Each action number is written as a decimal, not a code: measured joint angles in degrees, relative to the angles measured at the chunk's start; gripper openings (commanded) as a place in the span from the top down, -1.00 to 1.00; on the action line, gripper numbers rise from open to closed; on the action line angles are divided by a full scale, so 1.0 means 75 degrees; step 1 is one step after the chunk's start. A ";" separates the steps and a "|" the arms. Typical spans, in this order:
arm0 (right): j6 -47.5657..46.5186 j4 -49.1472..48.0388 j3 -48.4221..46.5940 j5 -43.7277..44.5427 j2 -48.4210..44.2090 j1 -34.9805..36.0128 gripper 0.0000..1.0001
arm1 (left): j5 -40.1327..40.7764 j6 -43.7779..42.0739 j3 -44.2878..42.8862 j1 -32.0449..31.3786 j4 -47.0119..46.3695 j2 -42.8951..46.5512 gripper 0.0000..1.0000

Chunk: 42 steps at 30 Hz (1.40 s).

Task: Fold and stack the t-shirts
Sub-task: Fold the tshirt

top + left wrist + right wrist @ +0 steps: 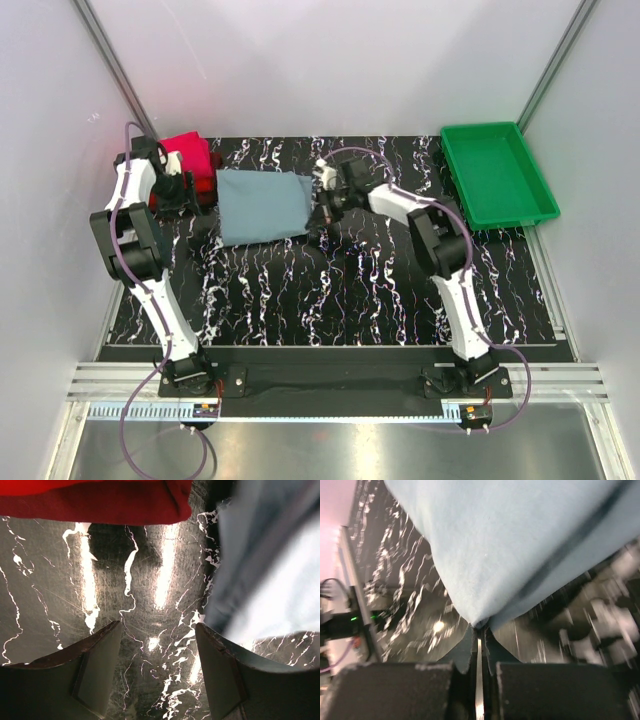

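A black tabletop veined with white like marble (340, 290) sits inside plain white walls (330, 60); a shallow rectangular green plastic tray (497, 172) rests at its far right corner; a folded dusty grey-blue cloth t-shirt (262, 206) lies flat at the far middle-left, and a stack of folded red and magenta-pink cloth t-shirts (192, 155) sits just beside it at the far left corner. The left arm rises from its near-left base and bends over; the left gripper (156, 630) hangs just above bare tabletop between the red stack and the grey-blue shirt's left edge, its jaws spread wide and holding nothing. The right arm reaches forward and leftward from its near-right base; the right gripper (479, 630) meets the grey-blue shirt's right edge, its jaws pinched together on a corner of the cloth.
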<state>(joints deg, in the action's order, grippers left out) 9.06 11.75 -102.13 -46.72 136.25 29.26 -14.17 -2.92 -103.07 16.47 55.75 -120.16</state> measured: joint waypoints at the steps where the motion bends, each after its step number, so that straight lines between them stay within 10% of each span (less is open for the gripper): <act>1: 0.0003 0.0169 0.0195 -0.0070 -0.0207 -0.0140 1.00 | -0.0012 0.0003 -0.0003 0.0000 0.0012 0.0000 -0.32; 9: -0.0230 0.1105 0.0580 -0.0332 -0.1317 -0.0641 1.00 | -0.0469 0.0160 -0.0026 -0.0125 -0.0003 -0.0003 -0.39; 13: -0.0370 0.1367 0.0679 -0.0332 -0.1550 -0.0597 0.29 | -0.1431 0.0493 0.0131 -0.0178 -0.0108 -0.0017 -0.43; 17: -0.0554 0.1693 0.0866 -0.0283 -0.1702 -0.0595 0.03 | -0.2626 0.0915 0.1081 -0.0213 -0.0402 -0.0017 -0.53; 31: -0.0752 0.2326 -0.0656 -0.0055 -0.1874 -0.0595 0.05 | -0.4736 0.1880 0.0723 -0.0883 -0.0822 -0.1413 -0.54; 42: -0.0204 0.1964 -0.2442 -0.0309 0.0417 -0.0533 0.05 | -0.5292 0.2288 0.0181 -0.1323 -0.1023 -0.1920 -0.54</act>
<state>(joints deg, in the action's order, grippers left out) 7.53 26.48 -120.44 -49.04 139.37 25.26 -53.87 14.24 -101.71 6.55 48.07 -134.56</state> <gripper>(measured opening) 0.478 0.767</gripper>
